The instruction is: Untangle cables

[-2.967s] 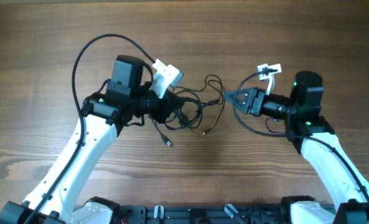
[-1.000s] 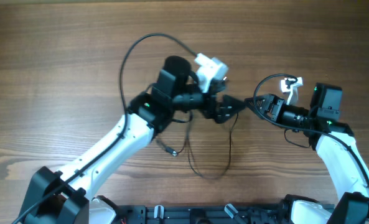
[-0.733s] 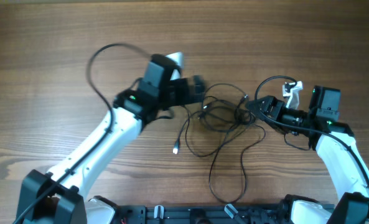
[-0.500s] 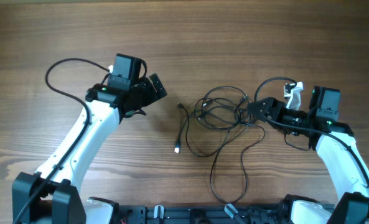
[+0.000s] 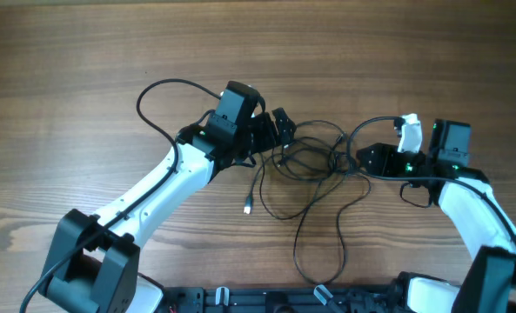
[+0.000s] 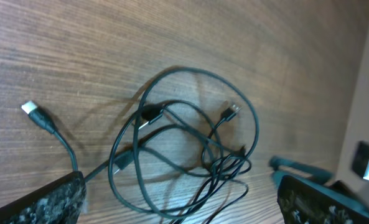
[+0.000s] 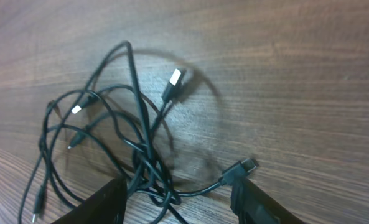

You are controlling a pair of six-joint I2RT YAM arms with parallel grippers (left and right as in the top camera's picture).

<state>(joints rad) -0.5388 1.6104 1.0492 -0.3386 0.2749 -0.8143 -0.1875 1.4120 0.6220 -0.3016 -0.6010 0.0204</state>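
Note:
The cables [image 5: 314,161] are thin black wires lying in a loose tangle at mid table, with long strands trailing toward the near edge. My left gripper [image 5: 278,130] hovers at the tangle's left side. In the left wrist view it [image 6: 181,202] is open wide, with the looped cables [image 6: 184,143] on the wood between and beyond its fingers [image 6: 41,202]. My right gripper [image 5: 366,159] sits at the tangle's right edge. In the right wrist view it [image 7: 178,205] has jaws partly apart, with knotted cables [image 7: 148,177] between its fingers [image 7: 94,205]; they are not pinched.
A white-tipped plug [image 5: 247,209] lies left of the trailing strands, and another plug [image 7: 243,167] rests by my right finger. A long loop [image 5: 314,261] reaches the table's near edge. Each arm carries its own thicker black cable [image 5: 166,96]. The table is brown wood.
My left arm, swung away to the left half a second ago, has come back to the tangle's left side, now open. My right jaws have stayed partly apart. The tangle has stayed put.

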